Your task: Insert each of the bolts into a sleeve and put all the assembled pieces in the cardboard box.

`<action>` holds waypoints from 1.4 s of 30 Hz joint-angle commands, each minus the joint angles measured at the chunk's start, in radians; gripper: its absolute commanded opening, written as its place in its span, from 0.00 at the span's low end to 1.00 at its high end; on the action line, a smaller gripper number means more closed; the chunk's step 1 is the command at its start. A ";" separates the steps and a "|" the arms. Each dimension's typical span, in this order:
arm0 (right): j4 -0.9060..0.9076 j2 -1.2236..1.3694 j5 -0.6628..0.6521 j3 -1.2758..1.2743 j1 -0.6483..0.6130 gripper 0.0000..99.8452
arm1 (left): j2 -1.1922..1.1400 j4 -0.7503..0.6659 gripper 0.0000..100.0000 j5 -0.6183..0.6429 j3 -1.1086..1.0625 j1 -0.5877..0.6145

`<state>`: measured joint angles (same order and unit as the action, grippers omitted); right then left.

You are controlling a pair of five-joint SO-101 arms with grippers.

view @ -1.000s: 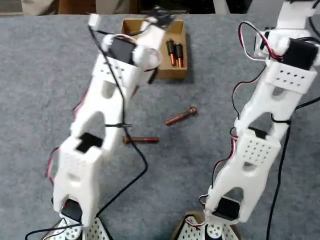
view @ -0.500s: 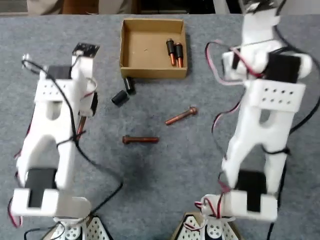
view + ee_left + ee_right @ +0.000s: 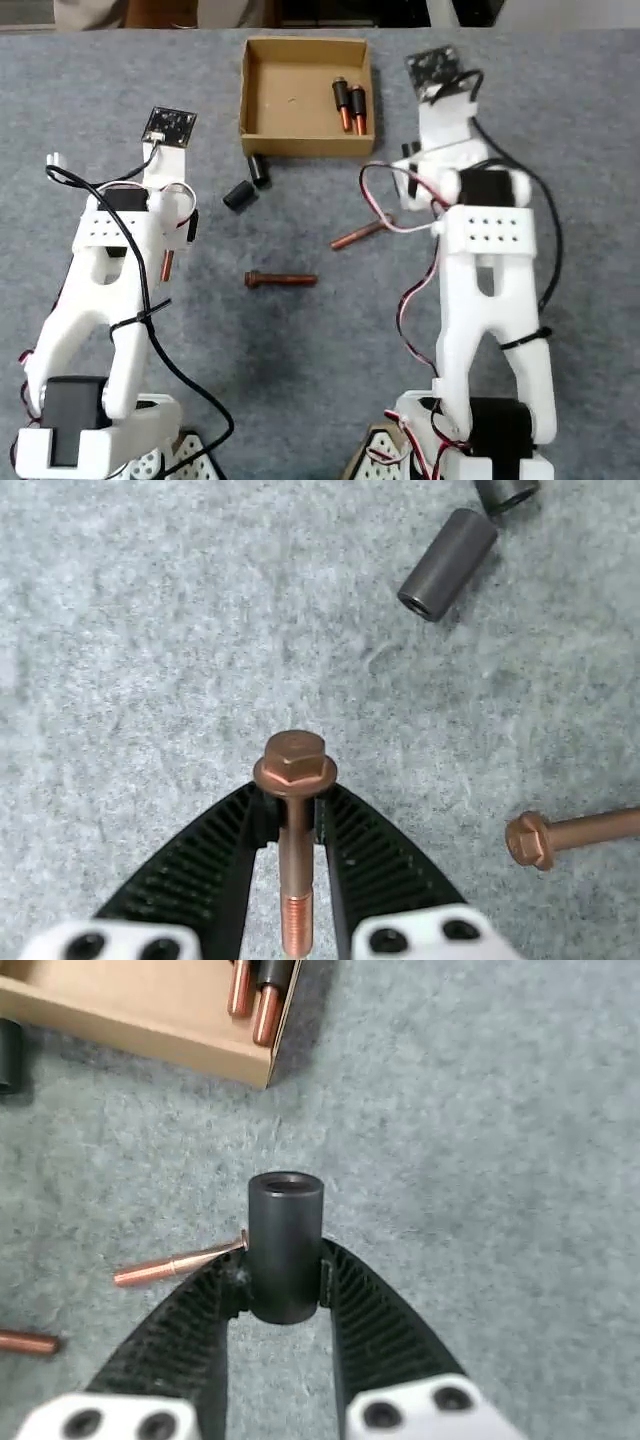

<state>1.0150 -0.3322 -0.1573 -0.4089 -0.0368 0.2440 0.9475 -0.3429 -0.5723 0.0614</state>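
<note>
Bolt (image 3: 295, 766), hex-headed and coppery, we are clamping in our left claw (image 3: 292, 802); our right claw (image 3: 283, 1276) is gripping a smooth black sleeve (image 3: 284, 1235).

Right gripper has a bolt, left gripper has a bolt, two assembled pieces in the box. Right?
Not quite. The right gripper is shut on a black sleeve, not a bolt; the right wrist view shows it. The left gripper does hold a bolt, and two assembled pieces lie in the cardboard box.

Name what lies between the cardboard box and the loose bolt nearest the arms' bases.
Two loose black sleeves, shown in the high view.
</note>
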 commanded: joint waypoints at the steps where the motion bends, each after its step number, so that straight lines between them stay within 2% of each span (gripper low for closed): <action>1: -0.127 -0.050 -0.011 -0.062 -0.010 0.00 | -0.024 0.009 0.05 0.051 0.017 0.014; 5: -0.129 -0.050 -0.060 -0.025 -0.004 0.00 | -0.197 0.049 0.12 0.097 0.095 0.021; 8: -0.129 -0.050 -0.066 0.016 -0.004 0.00 | -0.298 0.166 0.12 0.109 0.219 0.031; 12: -0.129 -0.050 -0.066 0.064 -0.004 0.00 | -0.394 0.311 0.12 0.084 0.374 0.041; 16: -0.129 -0.050 -0.066 0.088 -0.001 0.00 | -0.427 0.371 0.12 0.034 0.456 0.046; 27: -0.107 -0.050 -0.066 0.093 -0.004 0.00 | -0.433 0.361 0.12 -0.117 0.430 0.041; 32: -0.109 -0.050 -0.066 0.094 -0.004 0.00 | -0.438 0.311 0.13 -0.124 0.427 0.032; 42: -0.107 -0.050 -0.066 0.104 -0.002 0.00 | -0.526 0.319 0.13 -0.120 0.434 -0.072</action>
<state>0.9076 -0.3383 -0.2186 -0.3675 -0.0368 -0.2823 1.2743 -0.4611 -0.1596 0.0169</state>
